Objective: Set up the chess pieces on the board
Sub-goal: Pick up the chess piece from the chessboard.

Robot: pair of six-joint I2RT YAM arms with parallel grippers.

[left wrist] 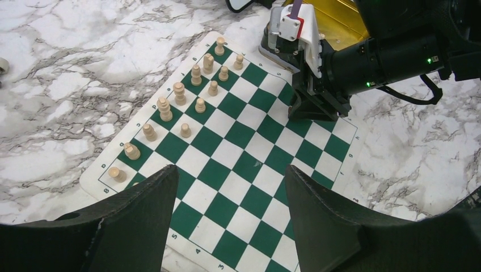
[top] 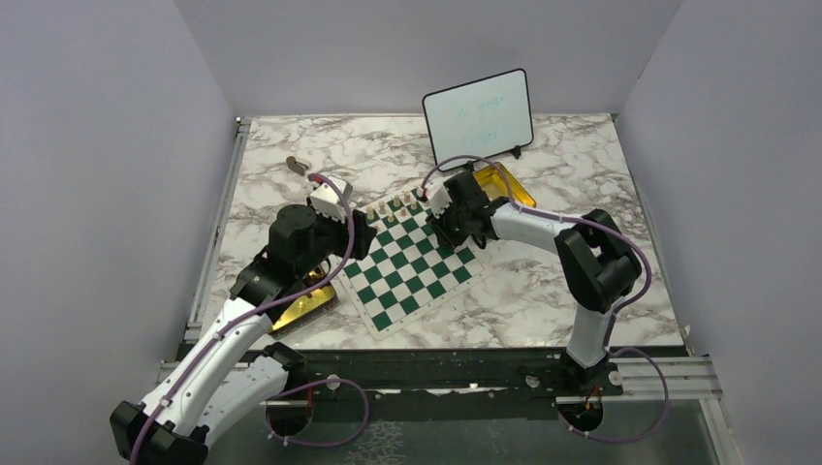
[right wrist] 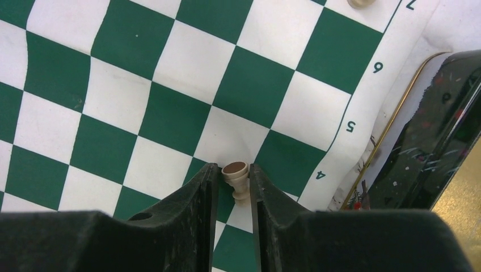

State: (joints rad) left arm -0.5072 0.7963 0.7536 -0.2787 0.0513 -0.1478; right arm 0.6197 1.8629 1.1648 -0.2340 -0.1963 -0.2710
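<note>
One pale pawn [right wrist: 236,173] sits pinched between the fingers of the right gripper [right wrist: 233,168], which press against both sides of its upturned base. It is over the outermost row of squares, near the numbered edge. Whether its head rests on a square cannot be told. The other pale pieces [left wrist: 179,92] stand in two lines along the board's far edge: a full back line, and six pawns in front of it. The rest of the board is bare.

The left gripper [left wrist: 231,173] hangs over the left edge of the board with its fingers wide apart and nothing between them.

The grip is on the flat, upturned base, so I think the pawn could swivel or slip out on the way across. The board looks like a thin mat with a slight ripple, and a pawn let go on a wavy square may tip. A low sweep toward the far edge could knock over standing pieces. The two arms are close over the board and could clash.

A gold tin [left wrist: 340,17] lies against the board's right edge, and another [top: 302,308] lies off its left corner under the left arm. Everything rests on a marble-patterned table [top: 543,291], with a small whiteboard [top: 478,114] propped beyond the board and plain grey walls [top: 97,145] around.
</note>
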